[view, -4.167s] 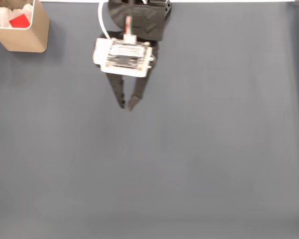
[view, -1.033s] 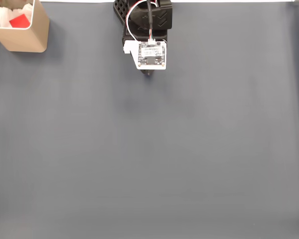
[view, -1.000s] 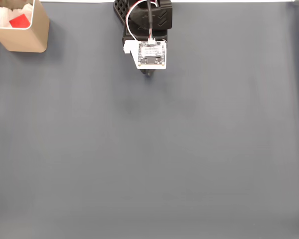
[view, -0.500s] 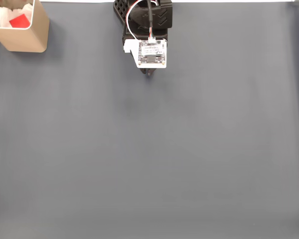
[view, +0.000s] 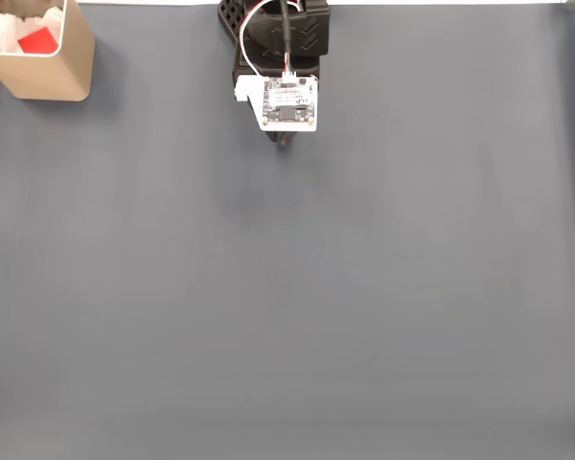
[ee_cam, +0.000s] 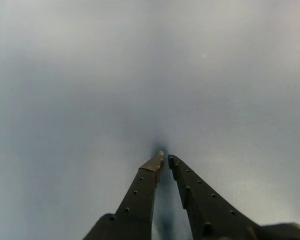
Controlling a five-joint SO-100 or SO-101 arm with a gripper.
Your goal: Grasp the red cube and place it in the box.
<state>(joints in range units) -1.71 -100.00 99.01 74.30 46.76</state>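
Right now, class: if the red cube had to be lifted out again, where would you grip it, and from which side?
Grip two opposite faces of the red cube from straight above: the box walls block any sideways approach.

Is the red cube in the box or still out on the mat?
In. The small bright red cube lies inside the tan square box at the fixed view's top left, among white contents.
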